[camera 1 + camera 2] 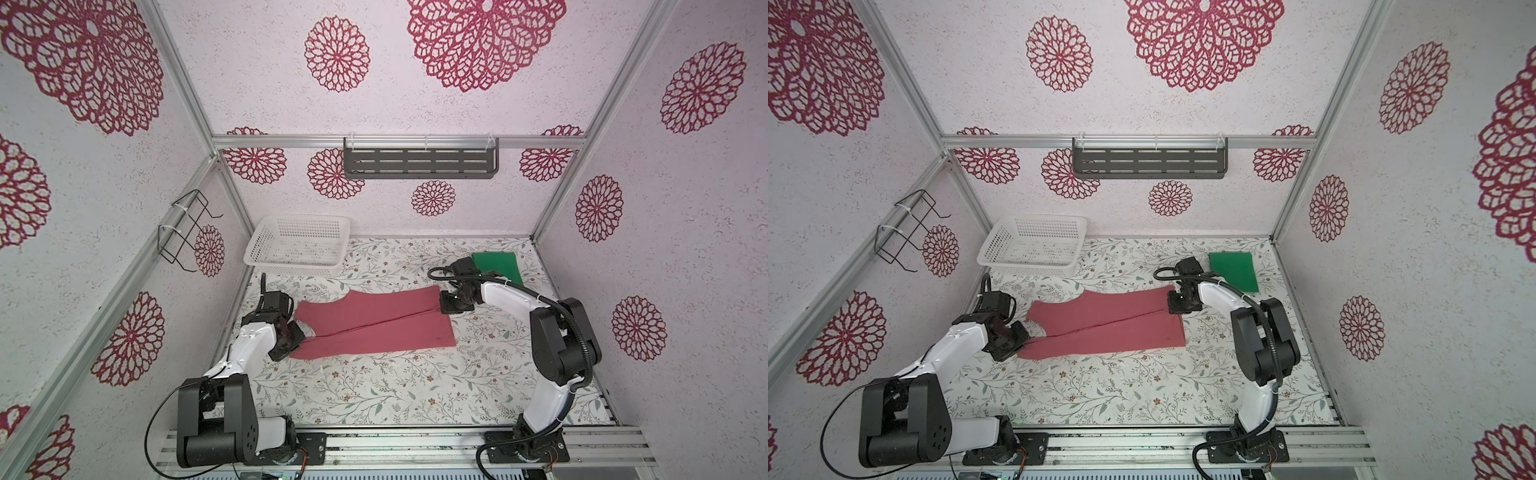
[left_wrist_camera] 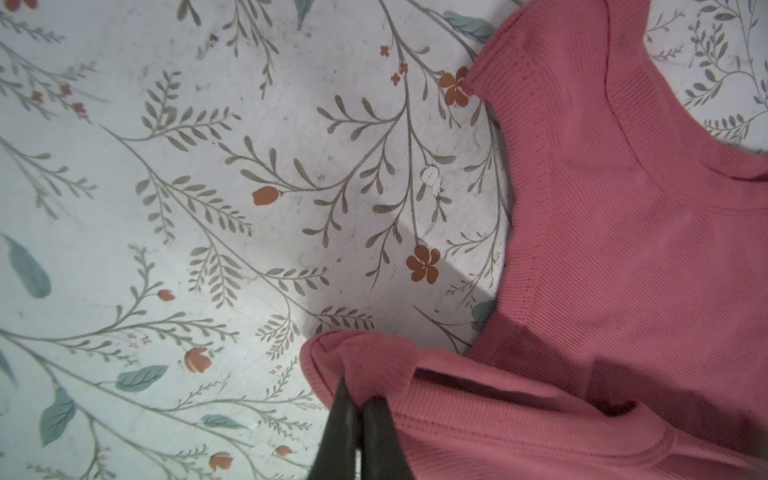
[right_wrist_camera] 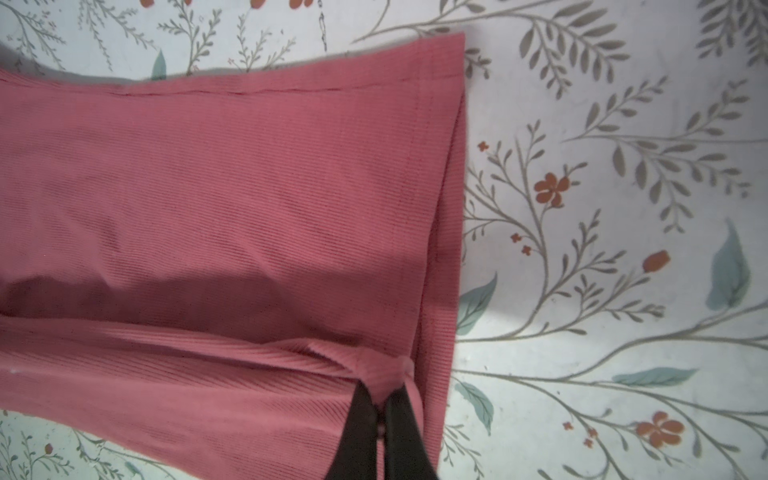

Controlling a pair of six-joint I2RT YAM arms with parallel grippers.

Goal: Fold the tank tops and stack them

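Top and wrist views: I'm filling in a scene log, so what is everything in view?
red tank top: one, dusty red, lying mid-table
green tank top: one, bright green, folded, far right of table
basket: one, white, far left corner of table
shelf: one, dark grey, back wall
wire rack: one, black, left wall
table: one, white floral print, centre
left gripper: one, black, shut on red tank top's strap
right gripper: one, black, shut on its hem corner

From where I stand: one dusty rose-red knit tank top [image 1: 374,328], one bright green knit tank top [image 1: 496,266]. One white perforated plastic basket [image 1: 295,266]. Two black hands: left hand [image 2: 358,401], right hand [image 3: 382,399].
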